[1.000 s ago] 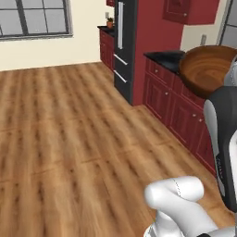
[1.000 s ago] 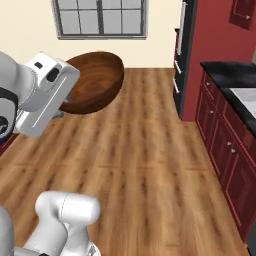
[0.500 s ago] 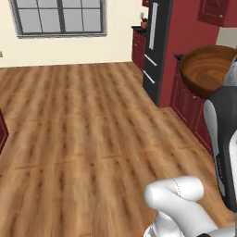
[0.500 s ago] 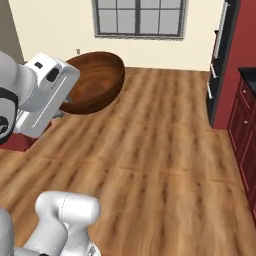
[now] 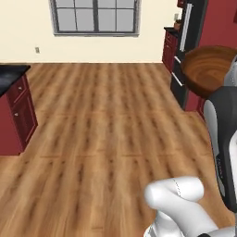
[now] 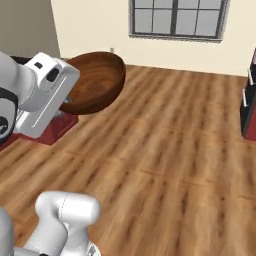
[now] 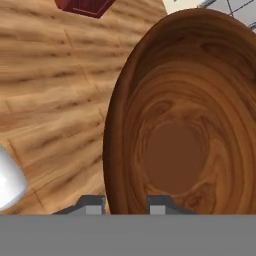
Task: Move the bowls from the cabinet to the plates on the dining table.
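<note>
Dark brown glossy wood fills most of the hand view: the deep bowl (image 7: 185,130) has its rim clamped between the 2 fingertips (image 7: 91,205) at the bottom edge, 1 tip outside the wall and 1 inside, so the gripper (image 7: 125,206) is closed narrowly on the bowl's rim. In the left base view the bowl (image 5: 208,69) sits at the upper right of the frame, held up in the air beside the white arm (image 5: 224,139), well above the wooden floor (image 5: 106,134). In the right base view the same bowl (image 6: 95,82) is in the upper left, tilted with its opening turned partly sideways, just against the white hand (image 6: 45,95). Around it, plank flooring spreads across the middle of both base views. A window (image 5: 95,16) sits in the cream wall at the top of the left base view and at the upper right of the right base view. A dark red cabinet with a black top (image 5: 14,111) stands at the left edge of the left base view, and a tall dark fridge (image 5: 187,41) stands at the upper right, behind the bowl.
</note>
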Motion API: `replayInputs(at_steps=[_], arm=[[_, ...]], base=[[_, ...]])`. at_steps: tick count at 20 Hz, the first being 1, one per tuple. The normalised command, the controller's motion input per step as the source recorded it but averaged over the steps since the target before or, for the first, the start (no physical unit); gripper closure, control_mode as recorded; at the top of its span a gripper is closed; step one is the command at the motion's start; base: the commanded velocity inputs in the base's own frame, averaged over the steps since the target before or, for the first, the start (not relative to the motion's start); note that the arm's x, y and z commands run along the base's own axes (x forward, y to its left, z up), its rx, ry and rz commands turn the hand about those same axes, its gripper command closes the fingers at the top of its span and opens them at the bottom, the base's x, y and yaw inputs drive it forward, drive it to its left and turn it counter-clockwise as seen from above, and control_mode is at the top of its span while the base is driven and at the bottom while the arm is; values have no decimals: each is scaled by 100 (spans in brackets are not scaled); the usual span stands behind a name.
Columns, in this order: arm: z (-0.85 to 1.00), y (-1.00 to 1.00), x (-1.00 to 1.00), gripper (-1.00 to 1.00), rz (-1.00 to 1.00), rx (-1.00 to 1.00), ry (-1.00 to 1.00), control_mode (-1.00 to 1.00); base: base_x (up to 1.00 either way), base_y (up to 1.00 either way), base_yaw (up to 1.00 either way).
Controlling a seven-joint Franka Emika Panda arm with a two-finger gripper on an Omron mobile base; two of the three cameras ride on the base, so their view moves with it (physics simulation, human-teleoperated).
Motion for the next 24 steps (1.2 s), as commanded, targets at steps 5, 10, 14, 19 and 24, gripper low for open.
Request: replayInputs(at_steps=[5,10,14,19,24], arm=[[0,0,0,100,0,0,0,100],[0,0,0,100,0,0,0,100],[0,0,0,100,0,0,0,100],[0,0,0,100,0,0,0,100],[0,0,0,100,0,0,0,100]], base=[[49,10,31],[64,1,30],[73,0,29],[71,0,30],[64,0,32]])
